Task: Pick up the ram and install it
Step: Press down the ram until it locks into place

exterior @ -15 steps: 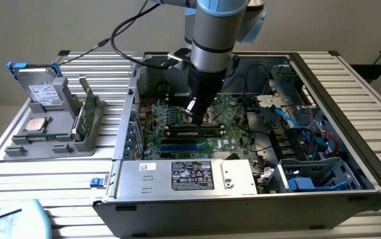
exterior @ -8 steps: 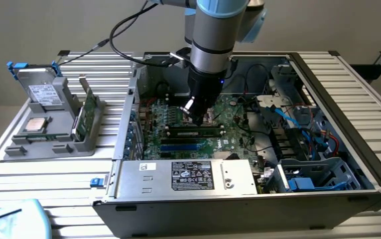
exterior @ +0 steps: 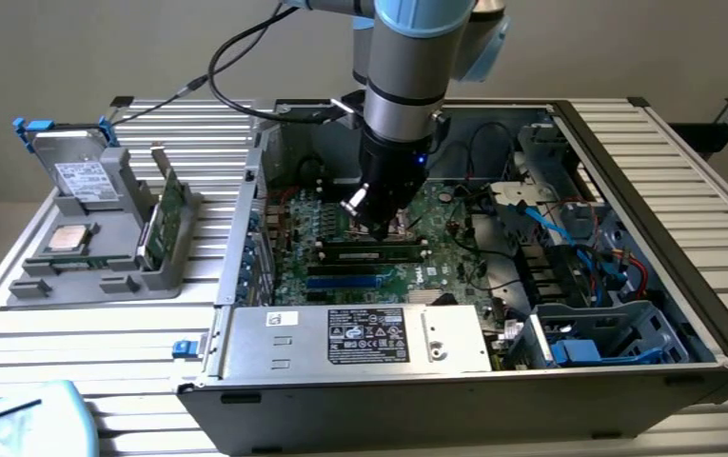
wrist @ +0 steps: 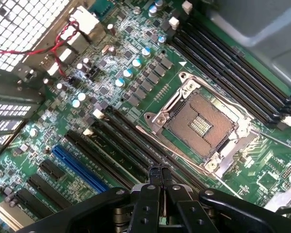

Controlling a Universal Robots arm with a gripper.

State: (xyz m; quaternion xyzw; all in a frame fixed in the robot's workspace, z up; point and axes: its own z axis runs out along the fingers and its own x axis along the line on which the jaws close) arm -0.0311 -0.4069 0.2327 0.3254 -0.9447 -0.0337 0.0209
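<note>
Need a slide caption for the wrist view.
Shut claw poised over the motherboard's black memory slots, beside the empty CPU socket.

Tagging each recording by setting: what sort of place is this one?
Probably a lab or test bench for computer assembly. An open computer case lies on a slatted metal table, its motherboard exposed, spare parts stand in a grey holder beside it, and a robot arm reaches into the case.

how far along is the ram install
Mostly done, by the look of it. The ram stands on edge in a slot on the motherboard inside the computer case. The gripper is right over it, fingers shut and empty. Whether the stick is fully seated and its end clips latched cannot be told.
</note>
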